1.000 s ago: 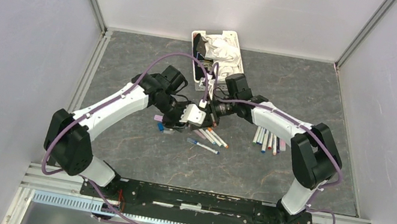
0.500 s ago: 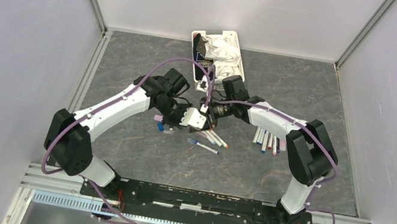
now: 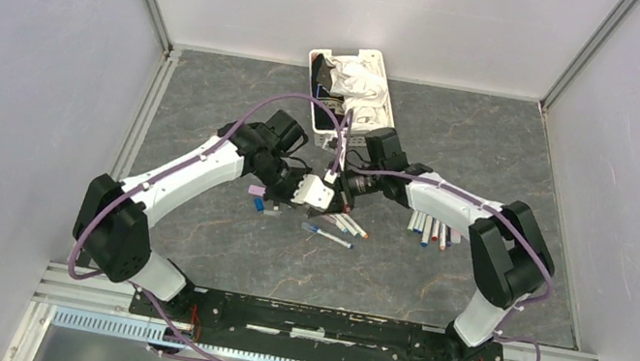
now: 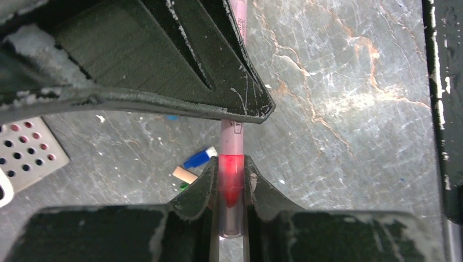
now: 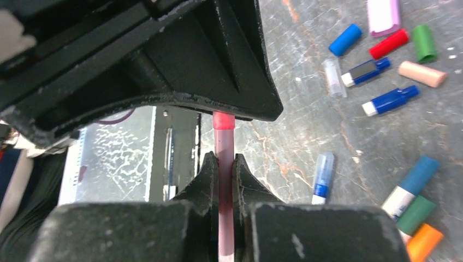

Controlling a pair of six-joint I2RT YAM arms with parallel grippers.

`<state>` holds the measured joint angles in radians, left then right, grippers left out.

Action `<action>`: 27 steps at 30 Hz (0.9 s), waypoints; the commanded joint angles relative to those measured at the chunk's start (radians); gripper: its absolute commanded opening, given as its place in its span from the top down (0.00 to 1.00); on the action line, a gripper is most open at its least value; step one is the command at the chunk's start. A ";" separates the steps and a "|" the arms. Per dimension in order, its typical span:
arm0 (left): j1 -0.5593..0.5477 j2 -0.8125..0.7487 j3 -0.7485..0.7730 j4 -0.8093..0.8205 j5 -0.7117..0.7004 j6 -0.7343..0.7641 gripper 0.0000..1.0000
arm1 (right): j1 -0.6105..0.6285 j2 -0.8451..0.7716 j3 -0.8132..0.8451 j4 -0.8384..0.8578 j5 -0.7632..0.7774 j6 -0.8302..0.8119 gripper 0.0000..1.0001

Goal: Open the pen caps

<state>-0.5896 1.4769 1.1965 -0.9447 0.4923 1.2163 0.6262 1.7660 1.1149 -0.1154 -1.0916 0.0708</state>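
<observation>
Two claws: both grip one pen (image 5: 224, 136), held above the counter (image 3: 213, 94), mid-scene.
Left claw (image 4: 231, 164): pinched tight on the red cap (image 4: 231, 183).
Right claw (image 5: 225, 161): pinched tight on the pen's pink barrel.
Technique: pull straight apart along the pen's axis; firm grips, no bending or twisting sideways.
Risk: cap may slip from the fingers.

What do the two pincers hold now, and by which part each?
Both hold one pink pen: the left pincer clamps its red end, the right pincer clamps its barrel.
</observation>
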 commanded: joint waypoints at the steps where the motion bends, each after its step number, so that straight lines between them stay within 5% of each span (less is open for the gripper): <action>1: 0.105 -0.001 0.049 -0.038 -0.121 0.086 0.98 | -0.065 -0.076 -0.106 -0.134 0.097 -0.063 1.00; 11: 0.237 0.022 0.052 -0.025 -0.146 0.153 0.98 | -0.156 -0.141 -0.165 -0.224 0.243 -0.134 1.00; 20: 0.225 0.103 -0.027 0.126 -0.029 -0.016 0.98 | -0.297 -0.239 -0.211 -0.191 0.791 0.033 1.00; 27: 0.210 0.196 -0.093 0.233 -0.070 -0.095 0.98 | -0.338 -0.313 -0.317 -0.097 1.047 0.137 1.00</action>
<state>-0.3721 1.6348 1.1225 -0.7956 0.4126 1.2087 0.3054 1.5043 0.8455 -0.2802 -0.2646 0.1223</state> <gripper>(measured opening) 0.196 0.051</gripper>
